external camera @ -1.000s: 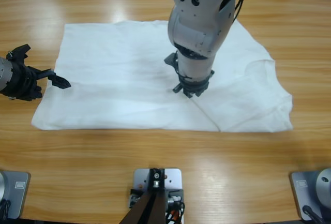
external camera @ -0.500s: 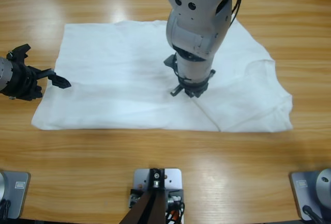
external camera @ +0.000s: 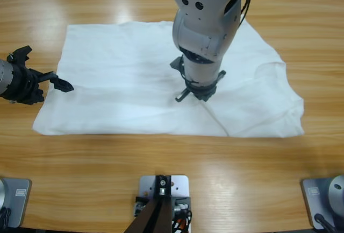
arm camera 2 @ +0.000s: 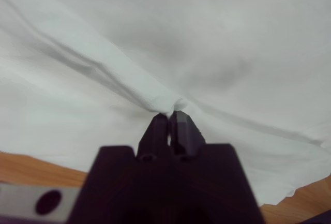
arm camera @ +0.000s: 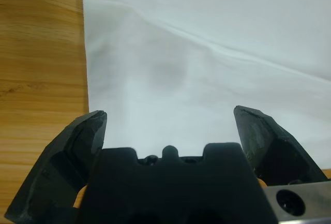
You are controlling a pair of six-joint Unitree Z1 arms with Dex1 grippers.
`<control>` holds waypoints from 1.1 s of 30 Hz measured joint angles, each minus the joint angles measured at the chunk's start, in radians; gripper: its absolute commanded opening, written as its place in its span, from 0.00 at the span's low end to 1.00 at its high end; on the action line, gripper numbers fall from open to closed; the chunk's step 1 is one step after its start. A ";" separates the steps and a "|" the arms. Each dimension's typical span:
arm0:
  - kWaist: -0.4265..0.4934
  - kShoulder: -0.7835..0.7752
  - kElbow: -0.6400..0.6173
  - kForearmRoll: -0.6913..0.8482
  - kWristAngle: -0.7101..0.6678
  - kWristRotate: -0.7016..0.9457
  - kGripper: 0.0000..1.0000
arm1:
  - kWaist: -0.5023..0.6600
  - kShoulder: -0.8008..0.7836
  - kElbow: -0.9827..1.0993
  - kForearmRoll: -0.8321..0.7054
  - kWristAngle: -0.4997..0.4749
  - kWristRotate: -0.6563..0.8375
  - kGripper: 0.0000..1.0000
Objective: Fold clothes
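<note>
Here, left hand (external camera: 54, 82) sits at the shirt's (external camera: 123, 82) left edge, jaws spread wide, holding nothing, low over the cloth. Shirt lies spread on the wooden surface (external camera: 172, 174), a crease running toward its near edge. Mid-shirt, right hand (external camera: 196, 94) comes down from above, jaws pinched tight on a raised fold of shirt.

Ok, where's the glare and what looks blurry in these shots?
High view: bright ceiling glare on the wooden table behind the T-shirt. Right wrist view: the shut right end effector and pinched fold look soft. Left wrist view: the open left end effector shades the cloth.
</note>
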 measured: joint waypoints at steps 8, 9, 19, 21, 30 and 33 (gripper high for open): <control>0.000 0.000 0.000 -0.001 0.000 0.004 0.96 | 0.002 0.000 -0.037 0.043 -0.035 0.000 0.00; 0.000 0.000 0.000 -0.001 0.000 0.005 0.96 | 0.002 0.000 -0.045 0.051 -0.040 -0.001 0.00; 0.000 0.005 0.000 -0.001 0.000 0.008 0.96 | 0.002 0.013 -0.115 0.101 -0.077 -0.014 0.00; 0.000 0.005 0.000 -0.001 0.000 0.008 0.96 | 0.002 0.027 -0.122 0.106 -0.077 -0.015 0.54; 0.000 0.009 0.000 -0.003 0.000 0.008 0.96 | 0.002 0.054 -0.132 0.127 -0.079 -0.015 1.00; 0.000 0.009 0.000 -0.004 0.000 0.008 0.96 | 0.002 0.054 -0.133 0.128 -0.105 -0.015 1.00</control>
